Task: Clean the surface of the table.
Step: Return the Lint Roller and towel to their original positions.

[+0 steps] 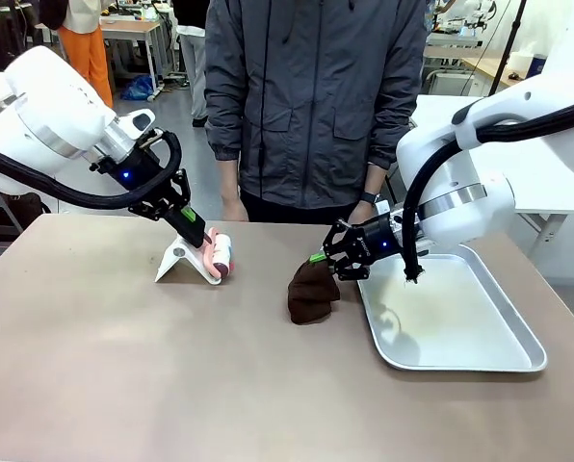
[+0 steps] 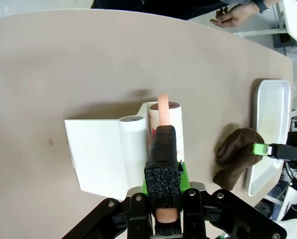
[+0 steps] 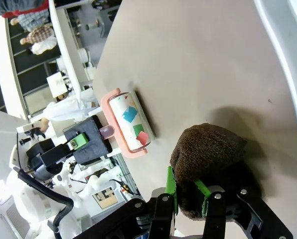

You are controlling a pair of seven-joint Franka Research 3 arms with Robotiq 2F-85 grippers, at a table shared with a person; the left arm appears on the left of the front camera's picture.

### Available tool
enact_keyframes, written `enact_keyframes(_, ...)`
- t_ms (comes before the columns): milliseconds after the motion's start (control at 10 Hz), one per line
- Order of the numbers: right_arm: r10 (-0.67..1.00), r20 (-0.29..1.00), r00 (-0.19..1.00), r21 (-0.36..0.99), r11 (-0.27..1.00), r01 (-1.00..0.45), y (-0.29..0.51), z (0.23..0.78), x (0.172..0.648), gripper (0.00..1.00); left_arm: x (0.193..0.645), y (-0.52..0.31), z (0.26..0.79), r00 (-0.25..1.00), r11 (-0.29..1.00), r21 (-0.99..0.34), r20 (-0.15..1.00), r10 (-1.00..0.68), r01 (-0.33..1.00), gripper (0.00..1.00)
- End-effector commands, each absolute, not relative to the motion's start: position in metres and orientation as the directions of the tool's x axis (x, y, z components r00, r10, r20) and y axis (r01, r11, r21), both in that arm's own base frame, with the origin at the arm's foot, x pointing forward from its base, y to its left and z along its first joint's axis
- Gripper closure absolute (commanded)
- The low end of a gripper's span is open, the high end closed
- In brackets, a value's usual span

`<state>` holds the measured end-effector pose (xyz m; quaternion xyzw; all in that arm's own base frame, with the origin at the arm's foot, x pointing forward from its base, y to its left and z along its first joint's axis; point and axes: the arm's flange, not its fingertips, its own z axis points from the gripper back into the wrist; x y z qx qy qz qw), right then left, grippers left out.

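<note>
Left pincer (image 1: 196, 231) clamping lint roller (image 1: 220, 256), right pincer (image 1: 321, 258) gripping brown cloth (image 1: 312, 292), tray (image 1: 457, 313) seemingly empty

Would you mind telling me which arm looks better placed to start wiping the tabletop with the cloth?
Probably the right: the right gripper is shut on the brown cloth, which rests on the table beside the tray. The left gripper holds the lint roller by its handle.

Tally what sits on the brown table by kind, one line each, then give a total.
Lint roller, pink frame, held by the left hand: 1
White stand beside the roller: 1
Brown cloth, gripped by the right hand: 1
Silver tray: 1
Total: 4
</note>
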<state>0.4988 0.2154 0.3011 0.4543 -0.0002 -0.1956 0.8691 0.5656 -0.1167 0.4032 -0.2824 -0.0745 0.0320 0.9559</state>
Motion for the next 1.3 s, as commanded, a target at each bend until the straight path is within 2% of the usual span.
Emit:
enact_keyframes(0,-0.331,-0.173,0.928,0.79,0.515,0.331,0.213,0.305,0.495,0.9,0.567,-0.12,0.4,0.982,0.855,-0.517,0.143,0.126,-0.035,0.78)
enact_keyframes(700,-0.34,-0.177,0.923,0.79,0.511,0.34,0.215,0.301,0.499,0.9,0.564,-0.104,0.389,0.977,0.849,-0.525,0.14,0.158,-0.062,0.78)
enact_keyframes(800,-0.333,-0.191,0.923,0.787,0.51,0.347,0.216,0.301,0.499,0.71,0.565,-0.102,0.388,0.978,0.854,-0.514,0.129,0.165,-0.076,0.71)
enact_keyframes(900,-0.325,-0.197,0.925,0.786,0.511,0.347,0.216,0.301,0.498,0.35,0.565,-0.103,0.387,0.979,0.853,-0.516,0.12,0.163,-0.079,0.22)
enact_keyframes(1000,-0.325,-0.199,0.924,0.786,0.51,0.349,0.216,0.302,0.498,0.15,0.564,-0.104,0.387,0.98,0.855,-0.512,0.119,0.162,-0.079,0.15)
enact_keyframes(1100,-0.33,-0.198,0.923,0.786,0.51,0.35,0.216,0.302,0.498,0.0,0.564,-0.104,0.387,0.979,0.854,-0.513,0.118,0.167,-0.083,0.0)
enact_keyframes(1200,-0.333,-0.196,0.922,0.789,0.505,0.35,0.215,0.302,0.498,0.0,0.564,-0.103,0.388,0.978,0.852,-0.516,0.121,0.17,-0.084,0.0)
